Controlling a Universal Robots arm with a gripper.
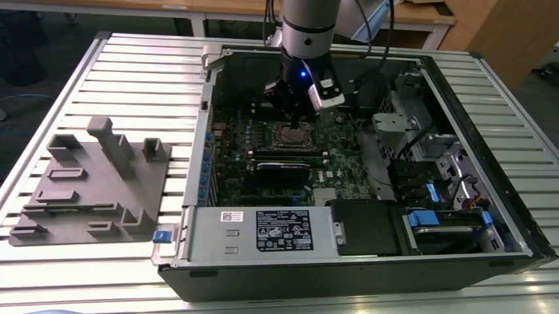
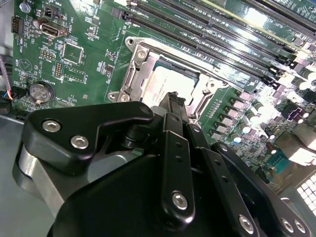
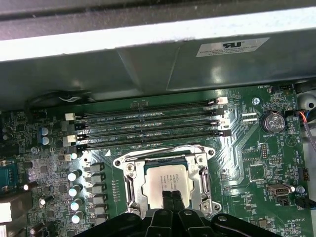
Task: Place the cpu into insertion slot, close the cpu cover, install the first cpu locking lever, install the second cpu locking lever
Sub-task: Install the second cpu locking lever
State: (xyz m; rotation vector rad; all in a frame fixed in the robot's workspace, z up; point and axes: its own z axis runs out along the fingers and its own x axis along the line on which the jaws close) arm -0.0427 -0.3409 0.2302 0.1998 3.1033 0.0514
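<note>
- Inside the open computer case, the gripper hangs just above the cpu, which lies in the insertion slot.
- Its fingers are together, holding nothing.
- Placement looks done; the cpu cover appears down, so a locking lever seems the step in hand.

Silver-topped cpu lies flat in insertion slot.
</note>
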